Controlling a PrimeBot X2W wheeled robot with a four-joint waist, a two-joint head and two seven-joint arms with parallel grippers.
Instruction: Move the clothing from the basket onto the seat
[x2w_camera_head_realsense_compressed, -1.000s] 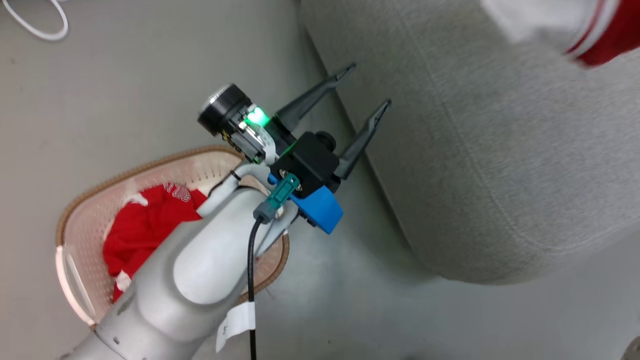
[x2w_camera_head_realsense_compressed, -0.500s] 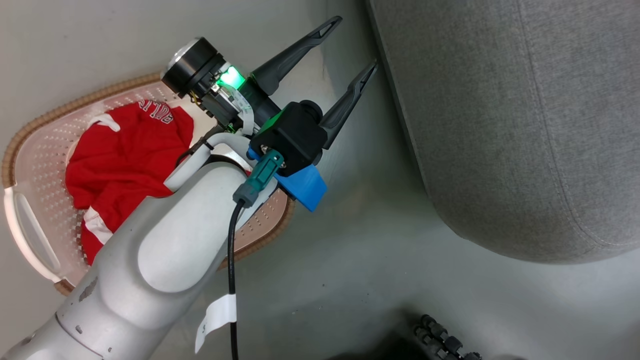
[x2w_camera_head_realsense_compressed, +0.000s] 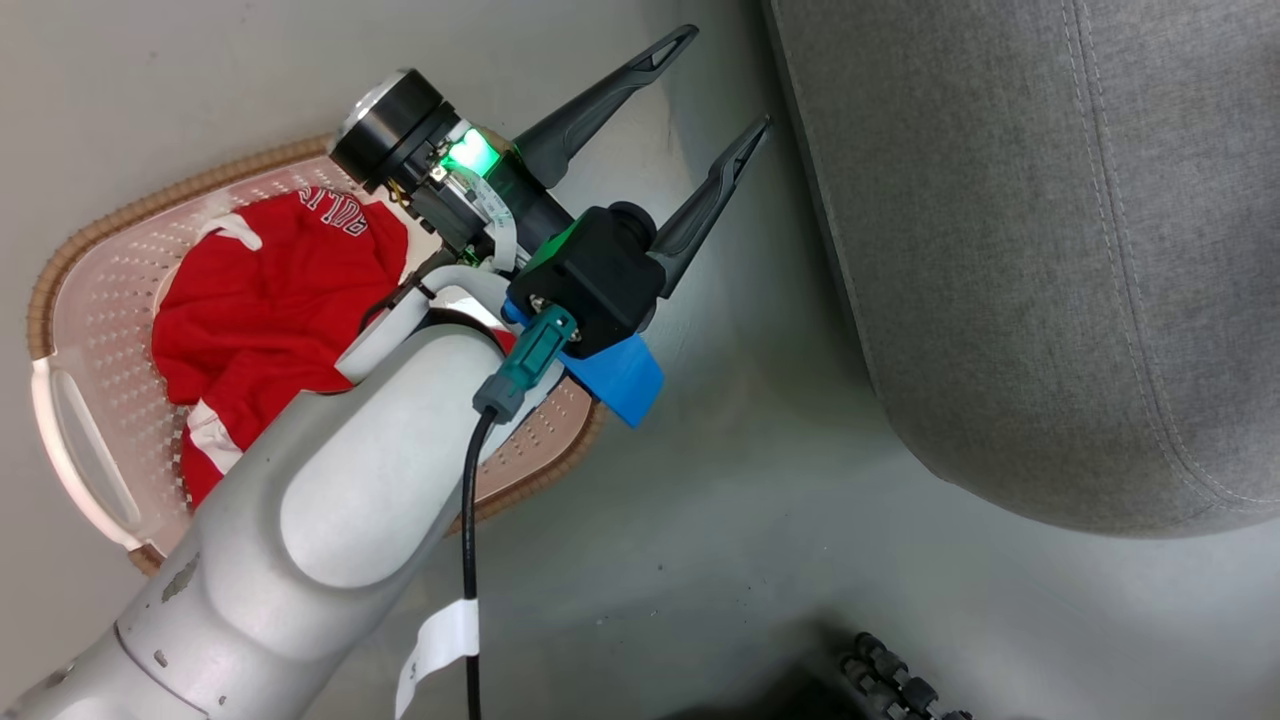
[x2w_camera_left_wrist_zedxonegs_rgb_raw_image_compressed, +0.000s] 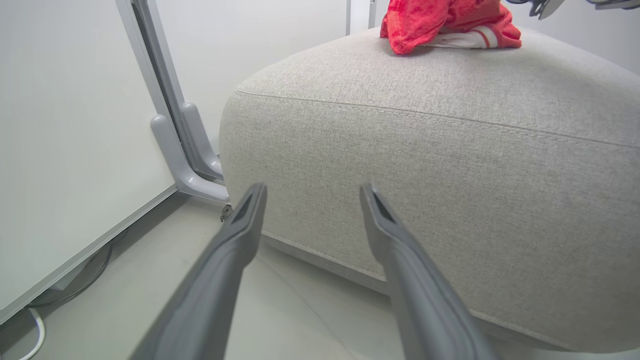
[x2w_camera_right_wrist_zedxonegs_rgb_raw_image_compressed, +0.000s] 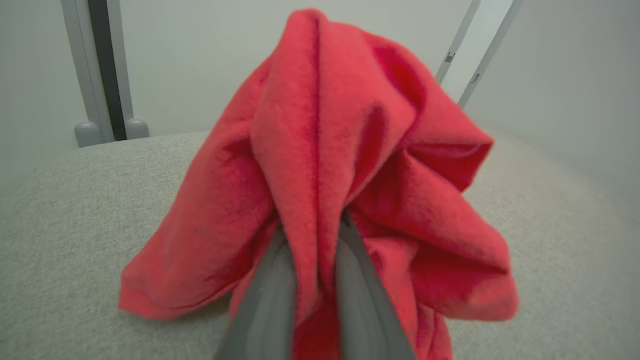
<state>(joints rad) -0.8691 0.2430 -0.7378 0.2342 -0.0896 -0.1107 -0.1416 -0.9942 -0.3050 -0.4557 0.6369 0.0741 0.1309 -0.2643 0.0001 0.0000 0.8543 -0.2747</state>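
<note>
One red garment (x2w_camera_head_realsense_compressed: 270, 290) with white lettering lies crumpled in the cream basket (x2w_camera_head_realsense_compressed: 100, 330) on the floor at the left. My left gripper (x2w_camera_head_realsense_compressed: 727, 77) hangs open and empty over the floor between the basket and the grey seat (x2w_camera_head_realsense_compressed: 1050, 250); its forearm covers part of the basket. In the left wrist view its gripper (x2w_camera_left_wrist_zedxonegs_rgb_raw_image_compressed: 312, 188) points at the seat's side (x2w_camera_left_wrist_zedxonegs_rgb_raw_image_compressed: 450, 150), and the second red garment (x2w_camera_left_wrist_zedxonegs_rgb_raw_image_compressed: 445, 22) rests on top of the seat. My right gripper (x2w_camera_right_wrist_zedxonegs_rgb_raw_image_compressed: 312, 230) is shut on that garment's fabric (x2w_camera_right_wrist_zedxonegs_rgb_raw_image_compressed: 350, 125), just above the seat (x2w_camera_right_wrist_zedxonegs_rgb_raw_image_compressed: 75, 200).
Bare grey floor (x2w_camera_head_realsense_compressed: 720, 480) runs between basket and seat. A white wall panel and a grey frame post (x2w_camera_left_wrist_zedxonegs_rgb_raw_image_compressed: 170, 125) stand left of the seat, with a white cable (x2w_camera_left_wrist_zedxonegs_rgb_raw_image_compressed: 35, 340) on the floor. A dark wheeled part (x2w_camera_head_realsense_compressed: 890, 680) sits at the bottom edge.
The head camera has swung, so the basket shows more fully and the garment on the seat has left that view. My left gripper stays open between basket and seat.
</note>
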